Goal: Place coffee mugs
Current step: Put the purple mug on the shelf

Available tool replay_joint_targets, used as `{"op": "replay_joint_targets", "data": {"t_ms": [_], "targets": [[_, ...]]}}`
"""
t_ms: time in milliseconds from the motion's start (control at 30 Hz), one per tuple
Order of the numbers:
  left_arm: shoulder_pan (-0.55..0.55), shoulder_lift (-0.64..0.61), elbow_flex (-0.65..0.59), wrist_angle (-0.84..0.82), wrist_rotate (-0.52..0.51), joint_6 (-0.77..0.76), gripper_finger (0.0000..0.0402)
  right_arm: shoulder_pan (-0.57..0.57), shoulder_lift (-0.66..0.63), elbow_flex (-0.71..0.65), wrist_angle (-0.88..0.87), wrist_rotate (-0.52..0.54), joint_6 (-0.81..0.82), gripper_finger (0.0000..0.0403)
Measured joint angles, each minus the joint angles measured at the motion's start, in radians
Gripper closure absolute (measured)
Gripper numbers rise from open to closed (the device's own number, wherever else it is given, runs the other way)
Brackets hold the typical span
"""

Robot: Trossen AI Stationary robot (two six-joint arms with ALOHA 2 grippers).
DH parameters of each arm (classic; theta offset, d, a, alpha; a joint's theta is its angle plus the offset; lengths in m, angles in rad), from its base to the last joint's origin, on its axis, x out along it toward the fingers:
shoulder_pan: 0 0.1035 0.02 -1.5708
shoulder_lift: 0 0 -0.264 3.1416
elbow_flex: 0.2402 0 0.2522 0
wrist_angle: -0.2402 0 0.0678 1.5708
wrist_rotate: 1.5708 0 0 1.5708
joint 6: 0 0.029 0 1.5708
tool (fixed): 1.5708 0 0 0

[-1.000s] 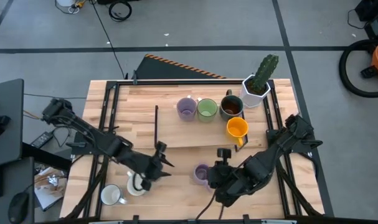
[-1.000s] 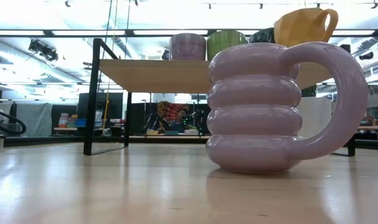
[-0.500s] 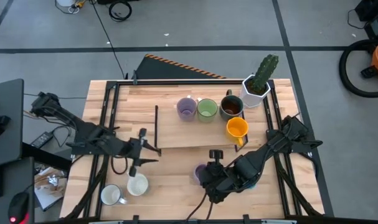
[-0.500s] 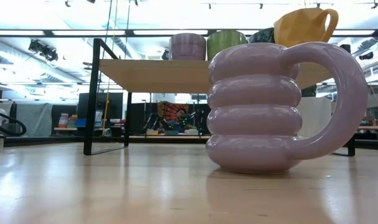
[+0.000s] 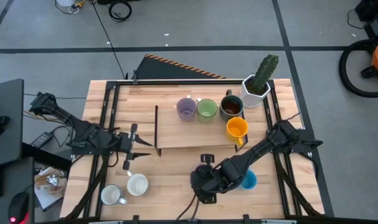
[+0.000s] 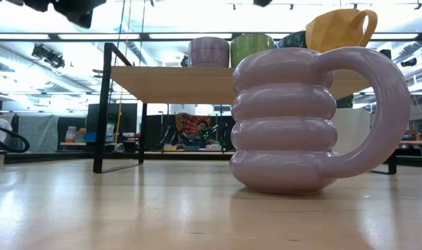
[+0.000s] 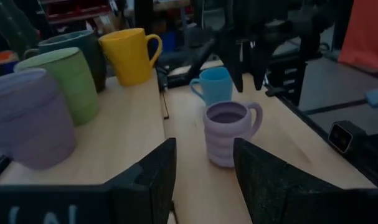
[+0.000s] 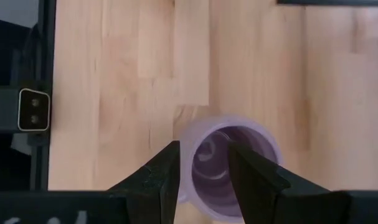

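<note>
A ribbed lilac mug (image 7: pixel 228 132) stands upright on the table near the front, also large in the low view (image 6: pixel 287 125). My right gripper (image 8: pixel 204 171) hangs open just above it, one finger over the mug's hollow and one outside its rim, touching nothing; the left wrist view shows this gripper (image 7: pixel 248 62) clear of the mug. A blue mug (image 5: pixel 248 180) stands beside it. Lilac (image 5: pixel 187 107), green (image 5: pixel 207 109), dark brown (image 5: pixel 231 107) and orange (image 5: pixel 237 128) mugs stand on the raised wooden shelf (image 5: pixel 176 134). My left gripper (image 5: pixel 142 148) is open and empty at the table's left.
Two white mugs (image 5: pixel 137 185) (image 5: pixel 111 195) stand at the near left corner. A white faceted pot with a cactus (image 5: pixel 257 84) stands at the far right. The shelf's black frame legs (image 6: pixel 99 111) rise from the table. Bare wood lies between the white mugs and the lilac mug.
My left gripper has drawn back from the white mug near the front, toward the far and left edges, and tipped up to level; the mug stays standing. My right gripper has moved toward the table's left and down over the lilac mug, uncovering the blue mug.
</note>
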Motion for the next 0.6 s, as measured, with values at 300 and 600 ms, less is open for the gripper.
{"op": "replay_joint_targets", "data": {"t_ms": [300, 600], "targets": [[0.0, -0.203, -0.164, 0.075, -0.012, 0.03, 0.0237, -0.027, 0.042, 0.0, 0.02, -0.048, 0.006, 0.0221], [0.002, -0.312, -0.224, 0.15, -0.033, 0.062, 0.0237, -0.052, 0.082, -0.002, -0.011, -0.103, 0.052, 0.0166]]}}
